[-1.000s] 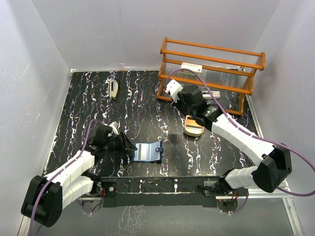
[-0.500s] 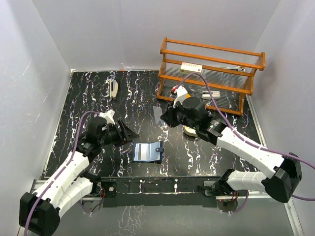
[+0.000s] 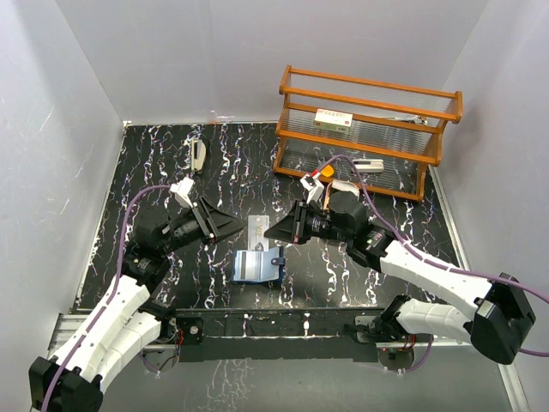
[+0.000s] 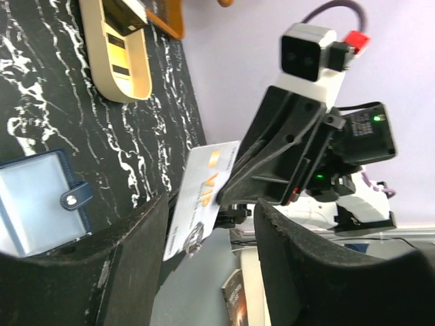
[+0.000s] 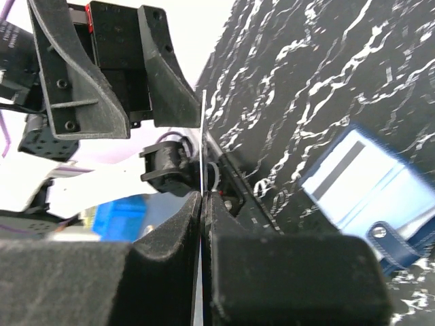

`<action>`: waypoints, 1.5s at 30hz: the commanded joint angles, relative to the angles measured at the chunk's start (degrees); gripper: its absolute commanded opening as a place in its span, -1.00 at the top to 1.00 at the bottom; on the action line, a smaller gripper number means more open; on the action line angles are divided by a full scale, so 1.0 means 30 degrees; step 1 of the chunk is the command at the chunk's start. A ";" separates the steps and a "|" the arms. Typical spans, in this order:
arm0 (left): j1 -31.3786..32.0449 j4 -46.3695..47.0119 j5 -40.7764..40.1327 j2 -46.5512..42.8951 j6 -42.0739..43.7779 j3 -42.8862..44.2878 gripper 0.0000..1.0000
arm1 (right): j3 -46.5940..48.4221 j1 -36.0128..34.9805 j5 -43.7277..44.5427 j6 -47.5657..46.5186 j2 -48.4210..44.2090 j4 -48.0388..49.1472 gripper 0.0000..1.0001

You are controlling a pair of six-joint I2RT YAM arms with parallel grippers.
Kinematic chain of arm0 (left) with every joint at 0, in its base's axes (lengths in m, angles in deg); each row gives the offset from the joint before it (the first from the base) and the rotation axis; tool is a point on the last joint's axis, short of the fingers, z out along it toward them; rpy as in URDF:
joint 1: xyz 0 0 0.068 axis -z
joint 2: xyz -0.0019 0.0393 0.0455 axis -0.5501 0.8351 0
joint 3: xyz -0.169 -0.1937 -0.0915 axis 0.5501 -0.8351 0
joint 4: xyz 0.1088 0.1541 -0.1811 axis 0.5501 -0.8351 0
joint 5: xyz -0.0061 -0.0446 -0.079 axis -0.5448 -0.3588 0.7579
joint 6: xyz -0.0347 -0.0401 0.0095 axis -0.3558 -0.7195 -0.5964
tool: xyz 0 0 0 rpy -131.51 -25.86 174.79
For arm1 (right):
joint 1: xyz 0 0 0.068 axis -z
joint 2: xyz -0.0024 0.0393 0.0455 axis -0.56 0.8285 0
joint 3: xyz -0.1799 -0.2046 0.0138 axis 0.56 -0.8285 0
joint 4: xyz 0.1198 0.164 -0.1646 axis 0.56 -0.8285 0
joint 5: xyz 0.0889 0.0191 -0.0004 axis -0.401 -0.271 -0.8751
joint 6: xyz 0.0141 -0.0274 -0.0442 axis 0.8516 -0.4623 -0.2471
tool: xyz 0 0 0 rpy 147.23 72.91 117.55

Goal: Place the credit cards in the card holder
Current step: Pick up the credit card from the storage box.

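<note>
Your right pincer (image 3: pixel 274 232) clamps a pale grey plastic credit card (image 3: pixel 259 230), long axis running front-to-back, above the navy-blue folding card holder (image 3: pixel 256 266); left pincer (image 3: pixel 230 228) gapes apart.

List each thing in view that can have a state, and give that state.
Card holder: open, lying flat on the table, inside facing up.
Credit card: held in the air above the table, pinched by the middle of one long side.
Right arm: jaws shut on the credit card.
Left arm: jaws open, gripping nothing.
</note>
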 commanded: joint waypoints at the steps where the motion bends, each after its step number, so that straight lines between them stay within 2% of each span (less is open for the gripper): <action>1: 0.0028 0.1929 0.1455 -0.0069 -0.1277 -0.0071 0.01 | -0.0706 -0.0087 -0.1719 0.3029 -0.0404 0.4308 1.00; 4: 0.0028 0.2546 0.1660 -0.0014 -0.1644 -0.0174 0.13 | -0.0935 -0.0119 -0.1845 0.3450 -0.0388 0.4872 1.00; 7: 0.0030 0.2200 0.1717 0.0094 -0.1413 -0.0194 0.16 | -0.0966 -0.0119 -0.1970 0.3702 -0.0362 0.5248 1.00; 11: 0.0043 0.1870 0.1478 -0.0200 -0.1540 -0.0823 -0.06 | -0.1199 -0.0149 -0.1964 0.3901 -0.0250 0.5591 1.00; 16: 0.0043 0.2086 0.1370 -0.0474 -0.1827 -0.1495 -0.15 | -0.1674 -0.0174 -0.2123 0.4154 0.0008 0.6238 1.00; 19: 0.0035 0.3601 0.1747 -0.0220 -0.2684 -0.1945 0.04 | -0.1825 -0.0177 -0.2201 0.4153 0.0373 0.6333 1.00; 25: 0.0028 0.4456 0.2074 0.0438 -0.3028 -0.2019 0.97 | -0.1942 -0.0178 -0.2423 0.4297 0.1301 0.6687 1.00; 27: 0.0028 0.3812 0.1710 0.0415 -0.2751 -0.2061 1.00 | -0.1907 -0.0171 -0.2140 0.4192 0.1351 0.6396 0.95; 30: 0.0043 0.1946 0.1095 0.0484 -0.1511 -0.1913 1.00 | -0.1397 -0.0176 -0.1032 0.3209 0.1329 0.3998 0.57; 33: 0.0028 -0.0109 0.0469 0.0634 -0.0529 -0.1885 1.00 | -0.1147 -0.0171 0.0090 0.2331 0.1409 0.1972 0.34; 40: 0.0028 -0.4402 -0.1691 0.2321 0.2946 -0.1438 1.00 | -0.1220 -0.0178 0.1733 0.0989 0.2796 -0.0497 0.31; 45: 0.0028 -0.4305 -0.1991 0.2820 0.3146 -0.1984 1.00 | -0.0801 -0.0204 0.1725 0.0051 0.4653 -0.1417 0.36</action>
